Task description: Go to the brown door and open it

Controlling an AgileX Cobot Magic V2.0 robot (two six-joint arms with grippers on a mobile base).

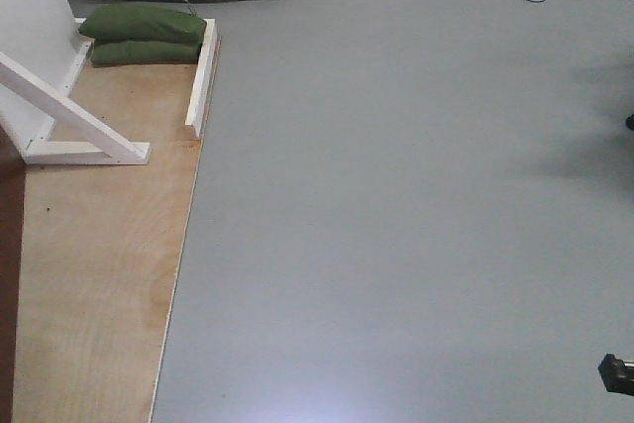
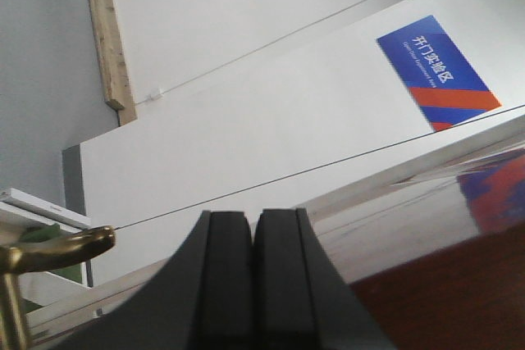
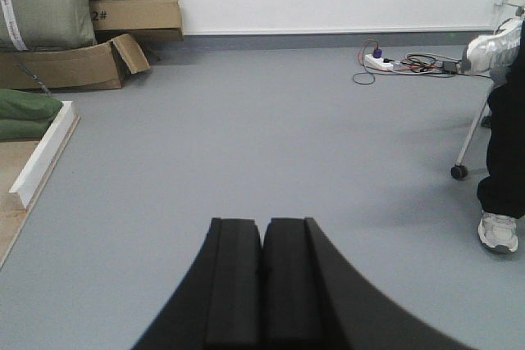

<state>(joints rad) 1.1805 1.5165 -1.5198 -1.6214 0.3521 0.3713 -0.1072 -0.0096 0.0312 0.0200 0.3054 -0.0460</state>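
Grey floor stretches ahead of the right claw, whose fingers are pressed together on nothing. Cardboard boxes lie far off to its left and a power strip far to its right. The left claw is likewise clenched, gripping nothing. The glossy brown door lies close on this claw's right. Its brass lever handle sits just left of the claw, apart from it. A blue sign hangs on the white wall beyond.
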